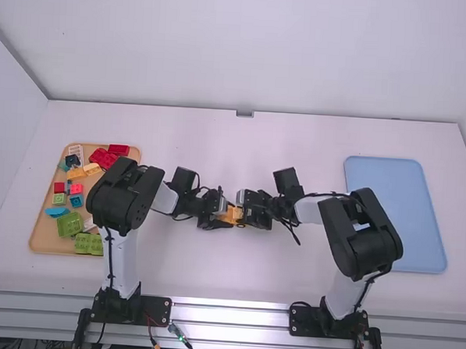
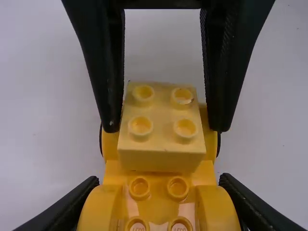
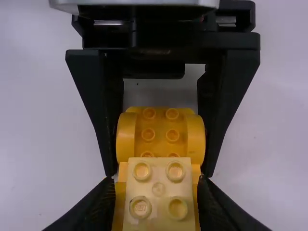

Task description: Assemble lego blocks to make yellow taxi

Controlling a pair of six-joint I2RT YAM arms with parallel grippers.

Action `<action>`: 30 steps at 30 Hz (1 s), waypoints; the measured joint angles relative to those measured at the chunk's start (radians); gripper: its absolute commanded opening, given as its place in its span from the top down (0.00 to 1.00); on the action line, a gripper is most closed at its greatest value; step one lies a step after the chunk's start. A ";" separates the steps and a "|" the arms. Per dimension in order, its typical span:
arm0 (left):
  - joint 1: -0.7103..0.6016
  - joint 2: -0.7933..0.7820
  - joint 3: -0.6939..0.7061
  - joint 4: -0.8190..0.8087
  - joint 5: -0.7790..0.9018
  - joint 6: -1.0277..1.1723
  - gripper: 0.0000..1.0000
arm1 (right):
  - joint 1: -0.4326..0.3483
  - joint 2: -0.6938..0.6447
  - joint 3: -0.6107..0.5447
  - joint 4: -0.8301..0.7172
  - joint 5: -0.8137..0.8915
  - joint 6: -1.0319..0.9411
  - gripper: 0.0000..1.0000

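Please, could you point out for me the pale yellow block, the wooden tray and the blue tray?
Pale yellow block (image 2: 161,114): left wrist view, on its top, between the studs.
Wooden tray (image 1: 48,237): high view, on a bare part.
Blue tray (image 1: 401,207): high view, on its flat surface.

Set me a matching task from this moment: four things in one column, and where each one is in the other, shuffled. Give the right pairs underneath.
1. Tan tray
2. Blue tray
3. Pale yellow block
4. Orange-yellow car base

A. Mid-table, beneath another piece
B. On the right side of the table
C. On the left side of the table, holding loose coloured bricks
D. On top of a deeper-coloured piece, studs showing

Right pairs: 1-C, 2-B, 3-D, 4-A
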 measured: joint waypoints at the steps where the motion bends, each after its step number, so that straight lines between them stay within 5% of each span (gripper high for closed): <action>1: 0.000 0.000 0.000 0.000 0.000 0.000 0.52 | 0.000 0.000 0.000 -0.001 0.000 0.000 0.56; 15: -0.001 0.000 0.000 0.000 0.000 0.000 0.54 | 0.000 0.000 0.000 0.002 0.008 0.000 0.72; 30: -0.002 0.000 0.000 0.000 0.000 0.000 0.56 | -0.007 0.000 0.000 -0.008 0.009 0.001 0.75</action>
